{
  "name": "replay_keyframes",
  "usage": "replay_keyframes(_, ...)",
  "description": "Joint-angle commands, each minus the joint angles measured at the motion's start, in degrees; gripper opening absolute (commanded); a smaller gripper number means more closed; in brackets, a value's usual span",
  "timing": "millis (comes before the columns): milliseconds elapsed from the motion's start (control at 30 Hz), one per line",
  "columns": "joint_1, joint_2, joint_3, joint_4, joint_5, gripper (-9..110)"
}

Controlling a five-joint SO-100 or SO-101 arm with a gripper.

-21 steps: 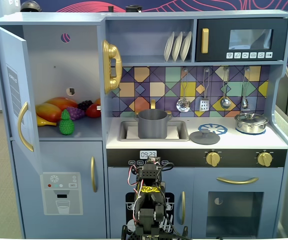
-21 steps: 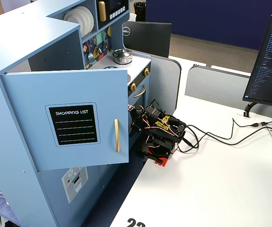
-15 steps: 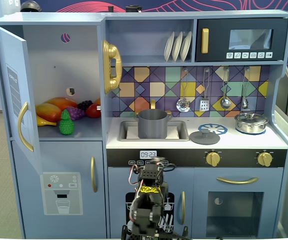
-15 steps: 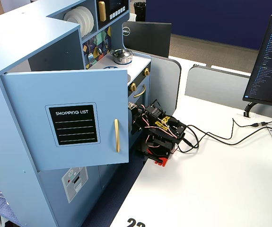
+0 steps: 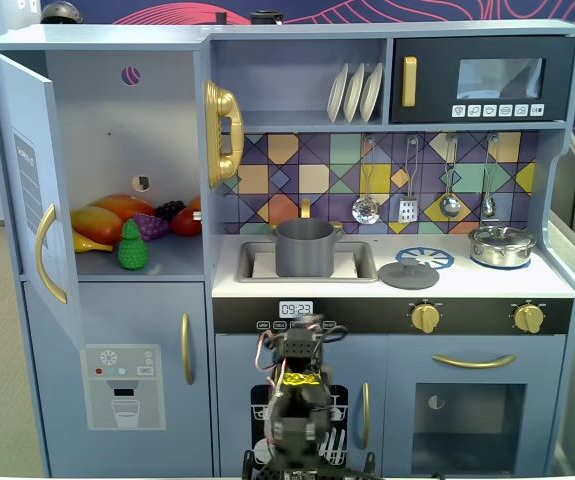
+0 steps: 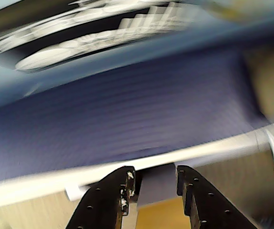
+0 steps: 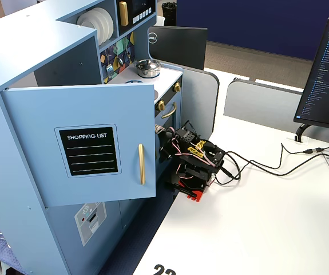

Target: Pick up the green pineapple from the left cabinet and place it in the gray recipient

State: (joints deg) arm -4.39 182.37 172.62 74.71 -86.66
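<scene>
Pincer (image 6: 153, 191) spread, nothing between the fingers; wrist view blurred, shows dark blue surface, kitchen front and pale table edge beyond. Arm (image 5: 297, 400) folded low at the foot of the toy kitchen, well below the shelf.

Left to right in the front fixed view:
- left cabinet (image 5: 117, 120), door (image 5: 27, 190) swung open; one green pineapple (image 5: 133, 246) upright at the front of the shelf, just beside a heap of other toy fruit (image 5: 117, 218), roughly five pieces, exact count unclear.
- one gray recipient (image 5: 306, 248) standing in the sink (image 5: 362, 262), empty as far as visible; one gray lid (image 5: 408, 273) flat on the counter (image 5: 487, 282) just right of it.
- three plates (image 5: 355, 92) racked above; four utensils (image 5: 422, 190) hanging on the backsplash.
- one shiny lidded pot (image 5: 502, 245) at far right of the counter.

Progress, judged: nothing done yet. Door open already, so access clear. Left: raise and reach into cabinet, pinch pineapple, carry right, release over recipient.
</scene>
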Motion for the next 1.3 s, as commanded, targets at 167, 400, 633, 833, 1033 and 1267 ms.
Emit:
replay_keyframes(167,-40.9,-5.8,-1.9,-67.5,4.1,8)
replay_keyframes(400,-45.9,-24.8,-25.2,-73.2,2.0,25)
replay_keyframes(633,-44.9,-37.2,-34.9,-80.4,0.8,31)
replay_keyframes(833,-43.7,-46.9,-41.9,-86.6,-0.4,36)
replay_keyframes(1033,-41.9,-57.0,-47.3,-94.6,-2.0,41)
replay_keyframes(1267,-39.5,-64.1,-51.8,-98.0,-2.5,43)
